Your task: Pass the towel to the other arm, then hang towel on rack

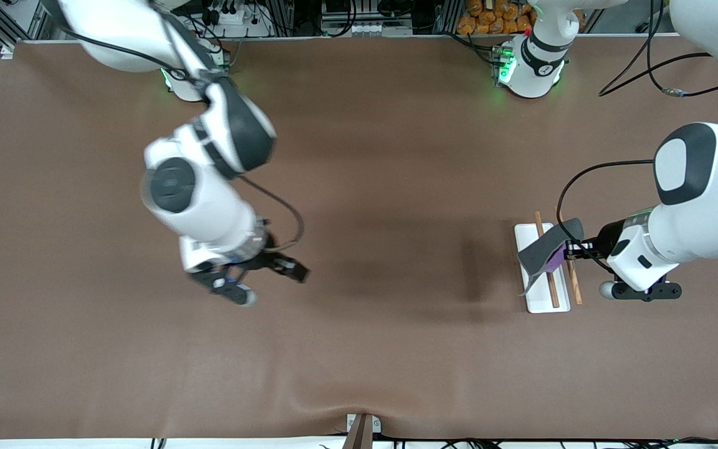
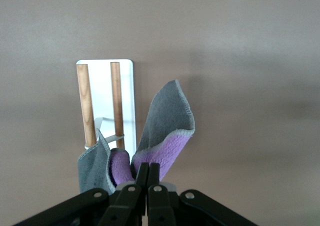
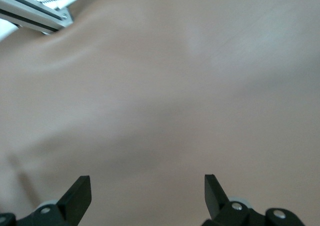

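The towel [image 1: 545, 252], dark grey outside and purple inside, is pinched in my left gripper [image 1: 574, 251], which is shut on it just over the rack [image 1: 530, 284]. The rack is a white base with two brown rods, at the left arm's end of the table. In the left wrist view the towel [image 2: 167, 121] folds up on both sides of the shut gripper [image 2: 148, 173], and one grey flap hangs at the near ends of the rack's [image 2: 129, 96] rods. My right gripper [image 1: 270, 282] is open and empty above the bare table; it also shows in the right wrist view [image 3: 147, 191].
The brown table mat [image 1: 384, 187] spreads between the two arms. A small bracket [image 1: 362, 430] sits at the table's edge nearest the front camera. The arms' bases and cables stand along the edge farthest from that camera.
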Available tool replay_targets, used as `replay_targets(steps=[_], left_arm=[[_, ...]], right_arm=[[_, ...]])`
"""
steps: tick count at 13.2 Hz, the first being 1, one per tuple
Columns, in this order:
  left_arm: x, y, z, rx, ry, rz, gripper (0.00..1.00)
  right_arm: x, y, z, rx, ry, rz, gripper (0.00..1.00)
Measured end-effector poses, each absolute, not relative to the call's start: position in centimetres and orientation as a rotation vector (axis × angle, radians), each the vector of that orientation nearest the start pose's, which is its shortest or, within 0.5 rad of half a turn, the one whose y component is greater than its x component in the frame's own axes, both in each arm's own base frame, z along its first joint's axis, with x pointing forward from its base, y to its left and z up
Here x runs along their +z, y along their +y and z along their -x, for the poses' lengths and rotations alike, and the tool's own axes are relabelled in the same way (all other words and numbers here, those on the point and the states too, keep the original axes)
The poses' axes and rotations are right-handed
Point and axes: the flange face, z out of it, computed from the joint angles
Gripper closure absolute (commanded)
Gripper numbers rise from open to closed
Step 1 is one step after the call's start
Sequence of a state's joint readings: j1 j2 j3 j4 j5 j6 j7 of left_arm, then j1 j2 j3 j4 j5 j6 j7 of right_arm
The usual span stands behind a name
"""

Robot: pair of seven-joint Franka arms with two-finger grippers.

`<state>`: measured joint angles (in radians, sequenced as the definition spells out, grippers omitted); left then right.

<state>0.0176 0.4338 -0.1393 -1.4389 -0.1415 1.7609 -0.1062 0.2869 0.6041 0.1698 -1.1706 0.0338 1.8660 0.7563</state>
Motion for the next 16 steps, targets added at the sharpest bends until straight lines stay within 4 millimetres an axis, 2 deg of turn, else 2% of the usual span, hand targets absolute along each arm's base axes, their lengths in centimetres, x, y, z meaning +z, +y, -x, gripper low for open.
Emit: replay_targets(steps=[2,4,8,11,16], left_arm=[[42.2,-5.9,-67.3,0.25,-0.102,3.315,1.0],[40.5,-4.1,-67.6,0.289,-0.149,3.313,1.0],[38.6,-1.4,-67.9,0.328,-0.215,3.31,1.0],[38.3,-0.7,-68.0,0.335,-0.234,3.31,1.0],[36.5,0.7,-68.1,0.376,-0.269,3.306,1.0]], right_arm=[[47.0,24.2,-68.7,-0.01,0.386,2.972,0.0],[47.8,20.5,-69.5,-0.025,0.36,2.98,0.0],[49.0,13.0,-70.2,-0.008,0.092,3.02,0.0],[51.8,10.3,-69.3,-0.011,0.044,3.053,0.0],[56.4,8.2,-66.7,0.009,-0.113,3.134,0.0]])
